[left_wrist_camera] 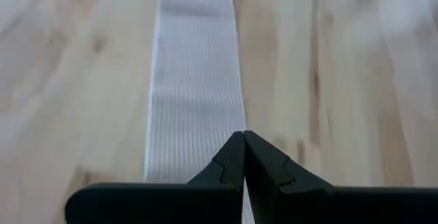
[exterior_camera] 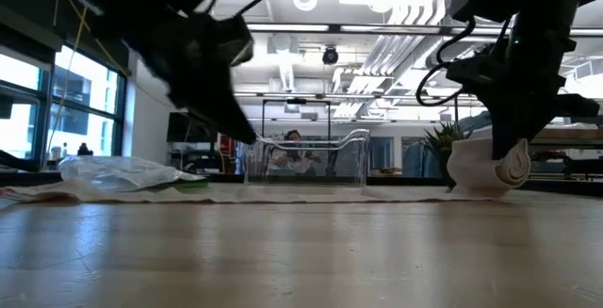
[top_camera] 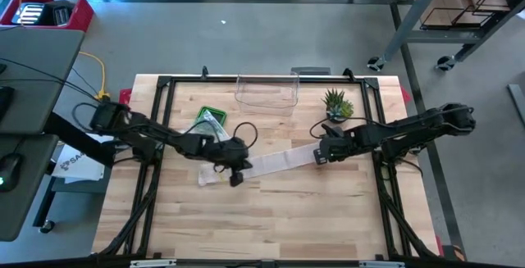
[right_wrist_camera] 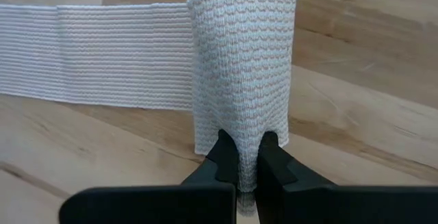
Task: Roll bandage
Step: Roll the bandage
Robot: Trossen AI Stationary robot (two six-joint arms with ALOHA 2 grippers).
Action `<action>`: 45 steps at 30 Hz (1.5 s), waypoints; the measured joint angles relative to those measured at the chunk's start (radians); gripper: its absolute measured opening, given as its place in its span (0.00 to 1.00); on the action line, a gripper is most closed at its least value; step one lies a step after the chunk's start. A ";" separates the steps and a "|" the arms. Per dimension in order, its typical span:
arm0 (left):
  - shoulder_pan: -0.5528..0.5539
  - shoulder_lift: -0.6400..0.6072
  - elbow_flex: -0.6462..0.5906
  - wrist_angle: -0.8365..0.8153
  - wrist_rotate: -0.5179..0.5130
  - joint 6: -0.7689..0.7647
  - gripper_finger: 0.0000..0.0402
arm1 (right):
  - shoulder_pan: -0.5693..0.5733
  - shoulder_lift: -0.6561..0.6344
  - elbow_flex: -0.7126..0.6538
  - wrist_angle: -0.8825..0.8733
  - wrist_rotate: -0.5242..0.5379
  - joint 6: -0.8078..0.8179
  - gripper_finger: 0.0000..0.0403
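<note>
A white elastic bandage (top_camera: 279, 160) lies as a flat strip across the middle of the wooden table. Its right end is wound into a small roll (exterior_camera: 499, 165). My right gripper (right_wrist_camera: 250, 142) is shut on that roll; in the high view it stands at the strip's right end (top_camera: 320, 155). My left gripper (left_wrist_camera: 244, 136) is shut with nothing in it. It slants down over the strip's left end (top_camera: 239, 172), and in the low view its tips (exterior_camera: 247, 135) hang clear of the table. My right gripper pinches the bandage's rolled end (right_wrist_camera: 241, 125) between its two fingers, several layers thick. The fingers come steeply from above and lie across the strip. The roll's underside (exterior_camera: 490, 191) sits at the table top. The unrolled part (right_wrist_camera: 102, 53) lies flat, leading toward the left.
A clear plastic box (top_camera: 267, 92) stands at the far middle, with a small potted plant (top_camera: 336, 104) to its right. A green packet (top_camera: 209, 120) and crumpled clear wrapping (top_camera: 209, 175) lie near my left arm. Bare wood (top_camera: 271, 219) stretches toward the near edge.
</note>
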 joint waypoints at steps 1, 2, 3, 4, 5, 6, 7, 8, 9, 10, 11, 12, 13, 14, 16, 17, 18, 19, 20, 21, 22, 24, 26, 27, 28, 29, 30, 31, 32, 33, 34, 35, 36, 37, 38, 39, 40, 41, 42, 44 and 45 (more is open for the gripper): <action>0.009 0.030 0.020 0.014 0.000 0.006 0.00 | 0.000 0.000 0.000 0.001 0.000 0.003 0.01; 0.020 0.066 0.047 0.020 0.000 0.020 0.00 | 0.000 0.000 0.000 0.000 0.000 0.007 0.01; 0.029 0.103 0.081 0.017 0.001 0.036 0.00 | 0.000 0.000 0.000 0.004 0.001 0.007 0.01; 0.037 0.147 0.122 0.015 0.008 0.056 0.00 | 0.000 0.000 0.000 0.006 0.000 0.007 0.01; 0.045 0.188 0.168 0.017 0.022 0.079 0.00 | 0.000 0.000 0.000 0.003 0.001 0.012 0.01; 0.051 0.234 0.217 0.017 0.035 0.104 0.00 | 0.000 0.000 0.000 0.003 0.003 0.019 0.01; 0.056 0.278 0.268 0.017 0.040 0.128 0.00 | 0.000 0.000 0.000 0.002 0.008 0.023 0.01; 0.061 0.318 0.318 0.011 0.042 0.148 0.00 | 0.000 0.000 0.000 0.001 0.013 0.025 0.01; 0.066 0.356 0.367 -0.004 0.042 0.159 0.00 | -0.004 0.000 0.000 0.001 0.016 0.026 0.01; 0.071 0.389 0.414 -0.020 0.043 0.161 0.00 | -0.010 0.000 0.000 0.000 0.016 0.025 0.01; 0.077 0.416 0.455 -0.034 0.048 0.158 0.00 | -0.015 0.000 0.000 -0.003 0.016 0.024 0.01; 0.082 0.440 0.491 -0.048 0.053 0.154 0.00 | -0.021 0.000 0.000 -0.011 0.016 0.024 0.01; 0.085 0.458 0.520 -0.058 0.061 0.155 0.00 | -0.028 0.000 0.000 -0.018 0.016 0.024 0.01; 0.087 0.475 0.540 -0.068 0.069 0.163 0.00 | -0.036 0.000 0.000 -0.018 0.016 0.022 0.01; 0.089 0.501 0.560 -0.084 0.074 0.183 0.00 | -0.057 0.000 0.000 -0.016 0.005 0.004 0.01; 0.089 0.511 0.561 -0.089 0.075 0.185 0.00 | -0.067 0.000 0.000 -0.013 -0.004 -0.005 0.01; 0.090 0.519 0.560 -0.093 0.072 0.185 0.00 | -0.075 0.000 0.000 -0.011 -0.011 -0.014 0.01; 0.090 0.527 0.560 -0.100 0.061 0.179 0.00 | -0.081 0.000 0.000 -0.009 -0.017 -0.019 0.01; 0.089 0.534 0.560 -0.101 0.047 0.176 0.00 | -0.087 0.000 0.000 -0.007 -0.024 -0.021 0.01; 0.090 0.536 0.560 -0.101 0.032 0.176 0.00 | -0.092 0.000 0.000 -0.005 -0.029 -0.022 0.01; 0.090 0.537 0.560 -0.104 0.018 0.177 0.00 | -0.095 0.000 0.000 -0.004 -0.034 -0.023 0.01; 0.091 0.536 0.560 -0.090 -0.010 0.177 0.00 | -0.098 0.000 0.000 0.000 -0.038 -0.023 0.01; 0.091 0.535 0.560 -0.069 -0.031 0.177 0.00 | -0.098 0.000 0.000 0.004 -0.043 -0.021 0.01; 0.091 0.535 0.560 -0.056 -0.034 0.178 0.00 | -0.098 0.000 0.000 0.008 -0.044 -0.021 0.01; 0.090 0.535 0.560 -0.043 -0.034 0.178 0.00 | -0.098 0.000 0.000 0.014 -0.048 -0.021 0.01; 0.090 0.535 0.560 -0.031 -0.036 0.178 0.00 | -0.098 0.000 0.000 0.017 -0.053 -0.019 0.01; 0.088 0.535 0.560 -0.024 -0.045 0.179 0.00 | -0.098 0.000 0.000 0.019 -0.055 -0.018 0.01; 0.086 0.537 0.560 -0.020 -0.067 0.179 0.00 | -0.098 0.000 0.000 0.023 -0.061 -0.012 0.01; 0.083 0.542 0.561 -0.015 -0.096 0.179 0.00 | -0.098 0.000 0.000 0.025 -0.063 -0.008 0.01; 0.081 0.545 0.561 -0.017 -0.123 0.179 0.00 | -0.098 0.000 0.000 0.025 -0.065 -0.002 0.01; 0.079 0.551 0.560 -0.022 -0.144 0.179 0.00 | -0.098 0.000 0.000 0.024 -0.066 -0.002 0.01; 0.077 0.559 0.560 -0.009 -0.161 0.179 0.00 | -0.100 0.000 0.000 0.024 -0.063 0.000 0.01; 0.076 0.564 0.560 0.002 -0.170 0.179 0.00 | -0.103 0.000 0.000 0.024 -0.058 0.003 0.01; 0.076 0.564 0.560 0.001 -0.172 0.179 0.00 | -0.109 0.000 0.000 0.024 -0.054 0.007 0.01; 0.075 0.564 0.560 0.008 -0.172 0.179 0.00 | -0.116 0.000 0.000 0.024 -0.050 0.007 0.01; 0.073 0.564 0.560 0.019 -0.174 0.179 0.00 | -0.123 0.000 0.000 0.028 -0.050 0.005 0.01; 0.072 0.563 0.560 0.023 -0.180 0.180 0.00 | -0.132 0.000 0.000 0.030 -0.050 -0.002 0.01; 0.070 0.563 0.560 0.023 -0.186 0.184 0.00 | -0.139 0.000 0.000 0.030 -0.050 -0.006 0.01; 0.068 0.563 0.560 0.021 -0.187 0.190 0.00 | -0.146 0.000 0.000 0.030 -0.049 -0.013 0.01; 0.064 0.563 0.560 0.013 -0.188 0.193 0.00 | -0.161 0.000 0.000 0.027 -0.050 -0.020 0.01; 0.061 0.563 0.560 0.013 -0.188 0.193 0.00 | -0.167 0.000 0.000 0.028 -0.051 -0.022 0.01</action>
